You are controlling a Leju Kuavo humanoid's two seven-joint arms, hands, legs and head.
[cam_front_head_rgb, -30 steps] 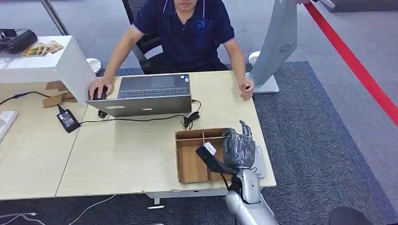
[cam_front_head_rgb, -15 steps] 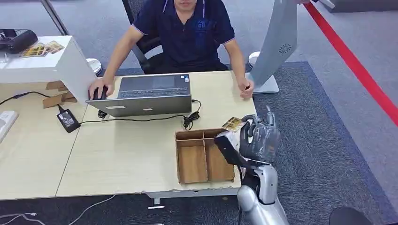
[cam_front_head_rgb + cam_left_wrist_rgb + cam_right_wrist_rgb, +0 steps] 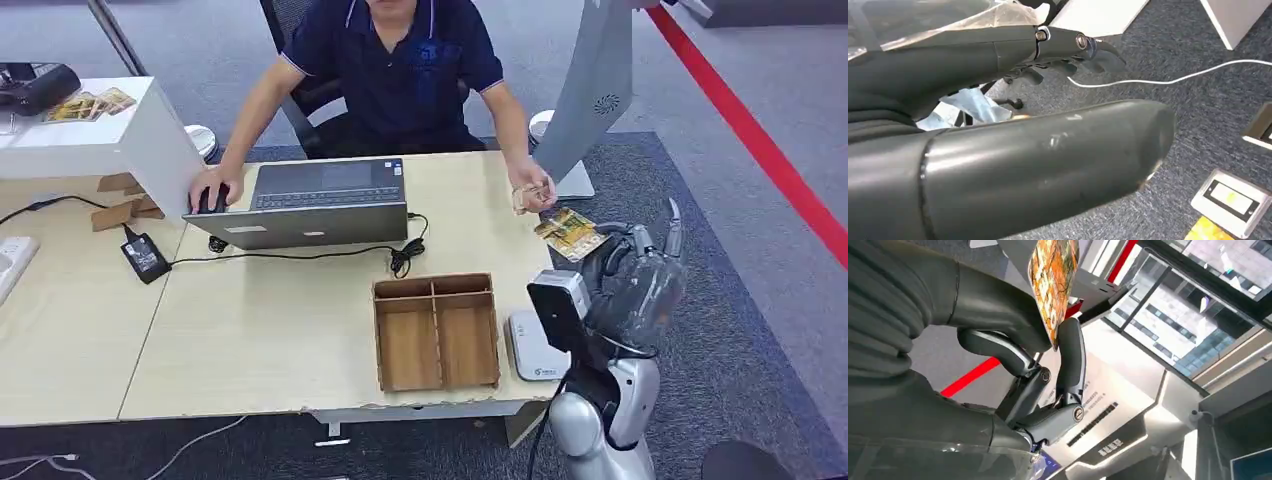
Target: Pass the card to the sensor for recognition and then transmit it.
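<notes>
Beyond the right edge of the desk (image 3: 300, 330), the right hand (image 3: 640, 285) is raised with the card (image 3: 568, 232) pinched at its fingertips; in the right wrist view the card (image 3: 1053, 285) is seen with its patterned face showing, clamped between the thick thumb and a darker finger (image 3: 1071, 357), so the hand is closed on the card rather than spread. The card is held out from the hand toward the far side of the desk, its face turned upward to the head camera and its long axis running roughly from the robot's fingers toward the seated person. The person's hand (image 3: 532, 190) is lifted just beyond the card's far end, near it but seemingly not yet touching it; whether contact is made cannot be told.

The white sensor (image 3: 535, 347) lies on the desk's near right corner, beside the wooden tray (image 3: 436, 333) and nearer the robot than the card now is. From this arrangement the card is judged to be past the sensor and at the handover step. The coming move turns on one line: the person's hand lies ahead and to the left of the card, so a short reach forward and to the left by the right arm would be called for.

The left hand (image 3: 1013, 150) is seen hanging over grey carpet in the left wrist view; nothing is seen in it, and its fingers are spread fully open.
</notes>
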